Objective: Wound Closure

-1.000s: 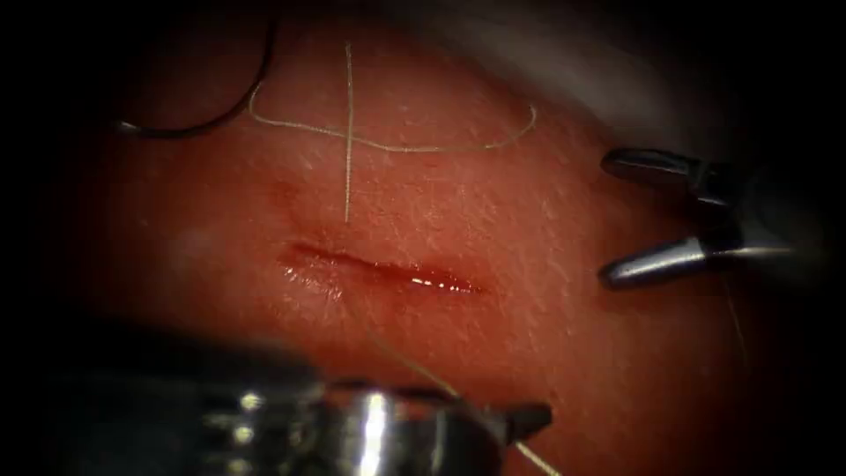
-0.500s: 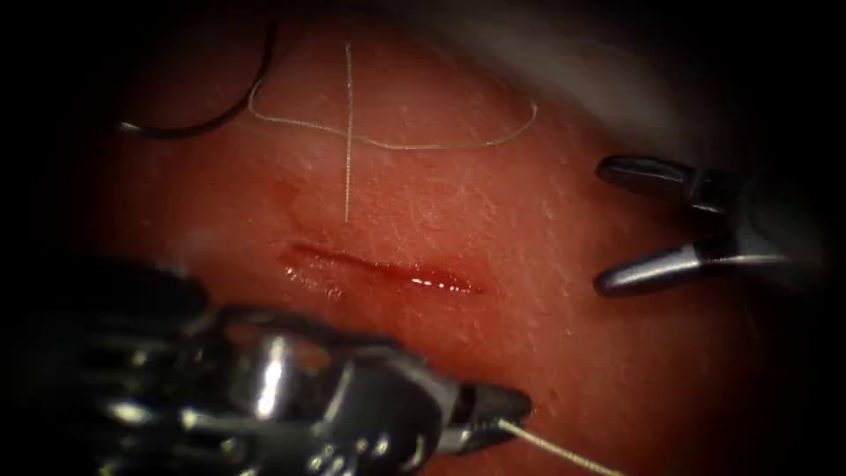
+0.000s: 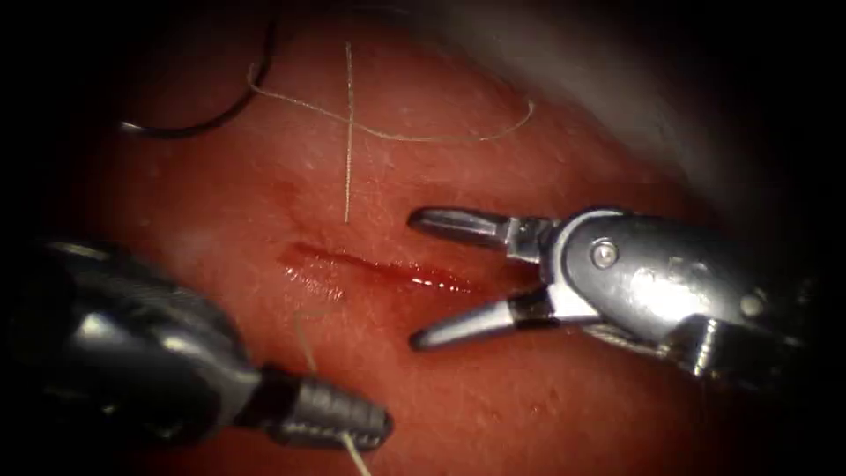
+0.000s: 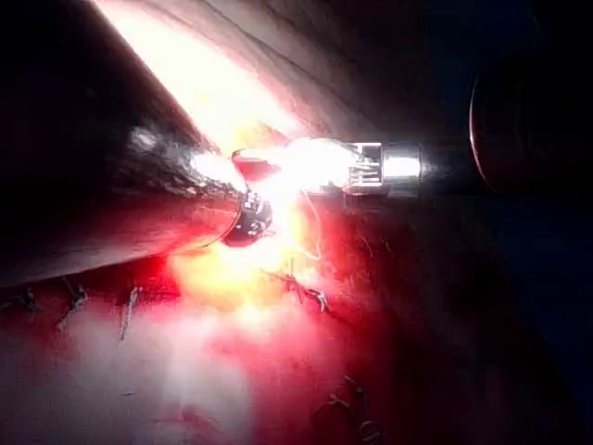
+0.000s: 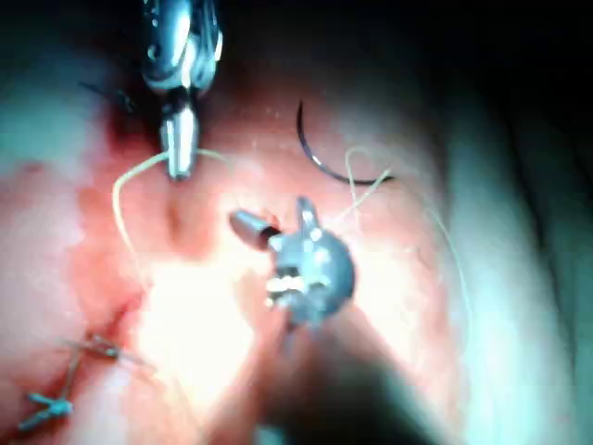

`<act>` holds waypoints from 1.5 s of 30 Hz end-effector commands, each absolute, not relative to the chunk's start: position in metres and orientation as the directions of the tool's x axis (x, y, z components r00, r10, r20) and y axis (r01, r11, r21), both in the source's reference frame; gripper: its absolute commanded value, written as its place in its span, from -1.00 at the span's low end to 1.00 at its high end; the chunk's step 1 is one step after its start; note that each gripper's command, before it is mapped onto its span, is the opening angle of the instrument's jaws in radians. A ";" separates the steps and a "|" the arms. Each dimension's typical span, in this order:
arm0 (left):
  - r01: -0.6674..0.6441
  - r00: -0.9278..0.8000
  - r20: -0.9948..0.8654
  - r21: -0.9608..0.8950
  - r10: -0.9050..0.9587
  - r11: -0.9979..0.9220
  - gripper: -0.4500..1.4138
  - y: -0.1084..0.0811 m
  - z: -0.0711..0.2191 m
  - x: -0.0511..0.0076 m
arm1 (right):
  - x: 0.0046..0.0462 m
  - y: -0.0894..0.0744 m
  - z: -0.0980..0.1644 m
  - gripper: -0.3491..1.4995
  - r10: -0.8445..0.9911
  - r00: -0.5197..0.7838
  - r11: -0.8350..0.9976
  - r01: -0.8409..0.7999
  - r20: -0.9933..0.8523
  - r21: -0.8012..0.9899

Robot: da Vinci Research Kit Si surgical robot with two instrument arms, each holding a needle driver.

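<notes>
Endoscope view: the cut (image 3: 379, 269) in the tissue (image 3: 546, 370) is lying open along its whole visible length, red fluid (image 3: 432, 282) glistening in it — no stitch is bridging it yet, though several tied stitches are already in place beyond this view. The needle (image 3: 198, 123) is lying free on the tissue well above the cut's left end, not in the tissue and held by neither tool. The thread (image 3: 397, 135) is trailing from it in a loose loop above the cut, and a further run is emerging just below the cut. The left tool (image 3: 339, 425) is lying below the cut's left half, jaws pressed together on that run of thread. The right tool (image 3: 432, 278) is reaching in over the cut's right end, jaws spread wide — one above the cut, one below — and holding nothing.

Left wrist view: glare is washing out the left tool (image 4: 255, 218); its grip cannot be confirmed here.

Right wrist view: the right tool (image 5: 278, 232) is hovering beside the cut with jaws apart; the needle (image 5: 324, 153) is lying free beyond it, and the left tool (image 5: 178, 153) appears to be pinching the thread (image 5: 125, 195).
</notes>
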State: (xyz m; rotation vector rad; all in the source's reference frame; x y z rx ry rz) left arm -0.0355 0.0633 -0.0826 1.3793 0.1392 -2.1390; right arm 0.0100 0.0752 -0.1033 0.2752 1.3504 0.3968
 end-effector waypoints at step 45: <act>0.568 -0.298 -0.864 0.180 -0.405 -0.803 -0.89 0.064 -0.082 -0.0341 | 0.0175 0.074 -0.105 -1.00 0.178 0.089 0.983 0.027 -0.980 0.181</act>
